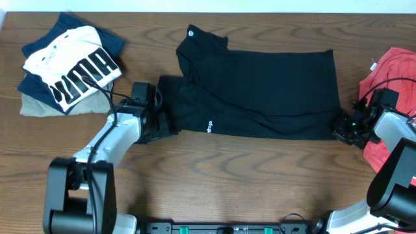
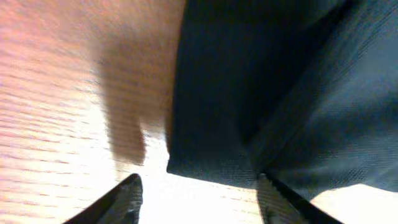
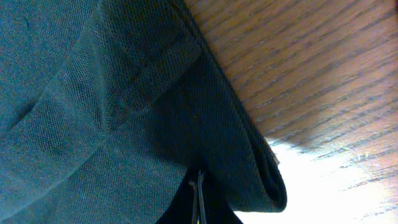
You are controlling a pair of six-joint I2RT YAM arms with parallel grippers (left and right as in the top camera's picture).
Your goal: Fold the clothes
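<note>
The black garment [image 1: 260, 91] lies spread across the middle of the wooden table, with its top left part folded over and a small white logo [image 1: 192, 30] near that corner. My left gripper [image 1: 158, 121] is at the garment's left edge. In the left wrist view it is open [image 2: 199, 200], and a corner of the black cloth [image 2: 249, 112] reaches between the fingertips. My right gripper [image 1: 342, 127] is at the garment's lower right corner. In the right wrist view its fingers [image 3: 198, 194] are pressed together, pinching a fold of the black cloth [image 3: 93, 124].
A pile of clothes topped by a white shirt with black PUMA letters [image 1: 75, 68] lies at the far left. A red T-shirt [image 1: 394, 71] lies at the right edge, close behind my right arm. The bare wooden table [image 1: 247, 175] runs along the front.
</note>
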